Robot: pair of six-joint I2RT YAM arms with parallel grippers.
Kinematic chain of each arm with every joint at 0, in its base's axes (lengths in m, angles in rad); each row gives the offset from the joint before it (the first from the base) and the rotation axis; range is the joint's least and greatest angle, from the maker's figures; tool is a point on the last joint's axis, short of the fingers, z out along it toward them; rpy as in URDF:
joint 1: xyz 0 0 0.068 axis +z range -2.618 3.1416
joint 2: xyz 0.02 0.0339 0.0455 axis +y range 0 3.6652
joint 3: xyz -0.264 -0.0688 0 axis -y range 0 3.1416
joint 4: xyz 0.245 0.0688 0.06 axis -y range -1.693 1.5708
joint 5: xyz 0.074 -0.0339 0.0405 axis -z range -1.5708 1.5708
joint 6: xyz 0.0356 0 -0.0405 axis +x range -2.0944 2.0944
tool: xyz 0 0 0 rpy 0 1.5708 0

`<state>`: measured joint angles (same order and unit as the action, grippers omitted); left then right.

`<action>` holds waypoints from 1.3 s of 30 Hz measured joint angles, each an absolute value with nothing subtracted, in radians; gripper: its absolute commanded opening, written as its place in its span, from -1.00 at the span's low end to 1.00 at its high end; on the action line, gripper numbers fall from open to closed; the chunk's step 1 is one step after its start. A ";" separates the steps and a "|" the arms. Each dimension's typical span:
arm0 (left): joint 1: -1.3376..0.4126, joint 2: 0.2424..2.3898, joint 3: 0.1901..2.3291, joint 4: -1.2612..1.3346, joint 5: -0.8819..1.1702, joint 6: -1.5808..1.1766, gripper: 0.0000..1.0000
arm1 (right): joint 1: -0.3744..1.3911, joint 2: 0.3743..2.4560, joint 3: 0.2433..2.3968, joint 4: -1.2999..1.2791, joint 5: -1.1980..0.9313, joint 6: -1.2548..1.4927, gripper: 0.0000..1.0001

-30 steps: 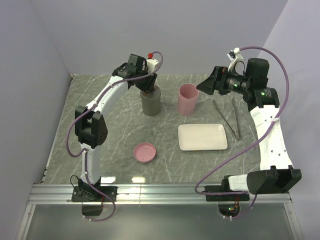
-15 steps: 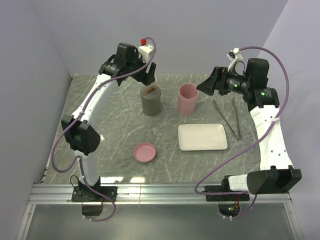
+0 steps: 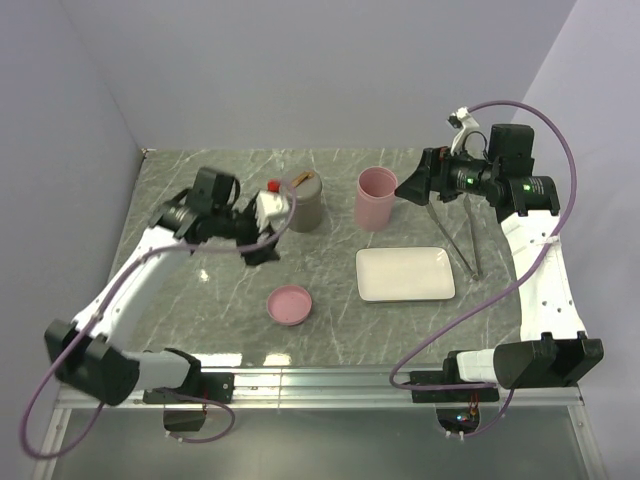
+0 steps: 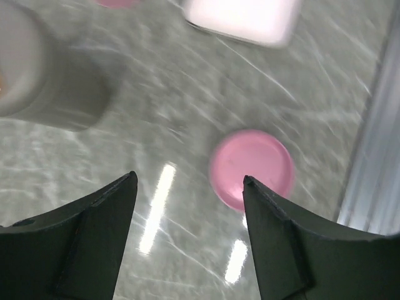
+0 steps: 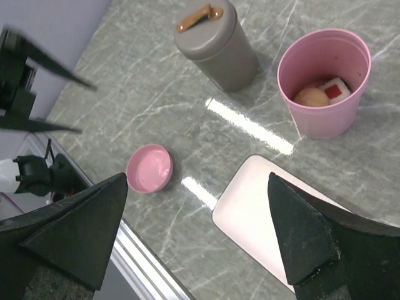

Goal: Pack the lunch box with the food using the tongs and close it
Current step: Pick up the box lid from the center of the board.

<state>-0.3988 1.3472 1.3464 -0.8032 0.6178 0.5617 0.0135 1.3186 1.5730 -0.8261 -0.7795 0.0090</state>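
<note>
The left gripper is spread, its two dark fingers well apart with marble table and part of the pink dish showing between them; it holds nothing and touches nothing. It hangs over the table between the grey canister and the small pink dish. That wrist view is blurred. From above, the left gripper sits at the end of a low, outstretched arm, just beside the grey canister, which has a brown handle on its lid. The right gripper is open as wide as it goes, also empty, with the fingers framing the table below. From above, the right gripper hovers just beside the pink cup, high above the table. The tongs lie flat on the table to the right of the white rectangular tray, untouched. Their joined end is nearer the arm bases and the two thin arms splay toward the far wall. Food shows only inside the pink cup, where a pale round ball lies against a red-centred sushi roll. The white rectangular tray is bare, and the small pink dish sits apart near the table's front edge.
</note>
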 measured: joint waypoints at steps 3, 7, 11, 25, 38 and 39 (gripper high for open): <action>-0.405 1.213 1.187 -0.868 0.681 0.705 0.47 | 0.013 1.319 1.573 -0.850 -0.778 -0.009 1.00; -0.454 1.142 1.044 -0.921 0.704 0.861 0.43 | 0.013 1.319 1.573 -0.859 -0.776 -0.020 0.99; -0.546 1.156 0.904 -0.925 0.670 0.979 0.40 | 0.014 1.317 1.571 -0.861 -0.771 -0.023 0.99; -0.681 1.335 0.833 -0.752 0.570 1.095 0.16 | 0.014 1.314 1.571 -0.881 -0.757 -0.036 0.99; -0.765 1.434 0.828 -0.715 0.486 1.095 -0.26 | 0.013 1.314 1.571 -0.891 -0.753 -0.043 1.00; -0.770 1.439 0.825 -0.715 0.479 1.094 -0.37 | 0.013 1.314 1.571 -0.892 -0.753 -0.043 0.99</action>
